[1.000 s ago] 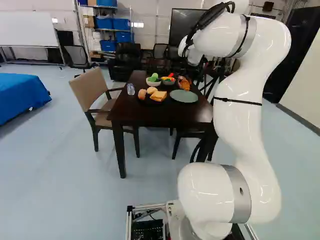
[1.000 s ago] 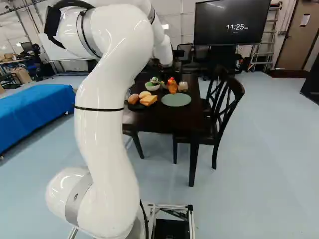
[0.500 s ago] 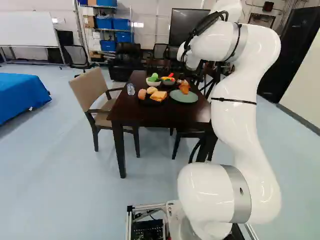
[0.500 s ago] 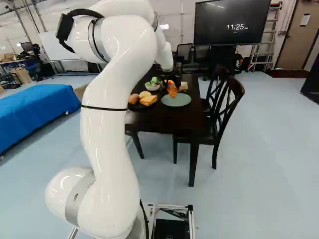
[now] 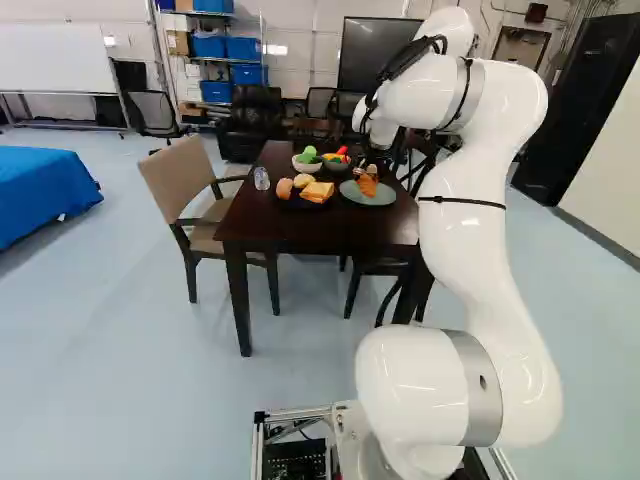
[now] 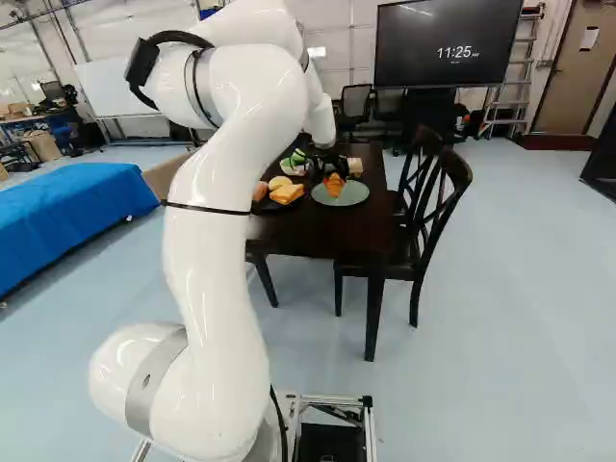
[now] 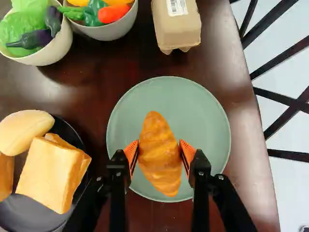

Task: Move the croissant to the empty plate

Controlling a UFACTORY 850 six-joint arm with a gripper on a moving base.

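Observation:
Over the near part of the plate, my gripper (image 6: 332, 166) holds the croissant (image 6: 334, 185). The wrist view shows the gripper (image 7: 160, 151) shut on the croissant (image 7: 158, 162), with an orange pad against each side. Beneath it lies the round green plate (image 7: 203, 121), with nothing else on it. Whether the croissant's underside touches the plate I cannot tell. In the left base view the croissant (image 5: 367, 186) appears within the outline of the plate (image 5: 382, 199).
Beside the green plate, a dark plate (image 7: 29, 212) carries bread pieces. Beyond stand two bowls (image 7: 53, 50) (image 7: 113, 30) of toy vegetables and an egg carton (image 7: 177, 24). A clear bottle (image 5: 261, 178) stands on the dark table (image 5: 320, 235), and chairs (image 6: 438, 207) line its sides.
The arm has lowered the croissant, held in the gripper, over the plate. The base has not moved.

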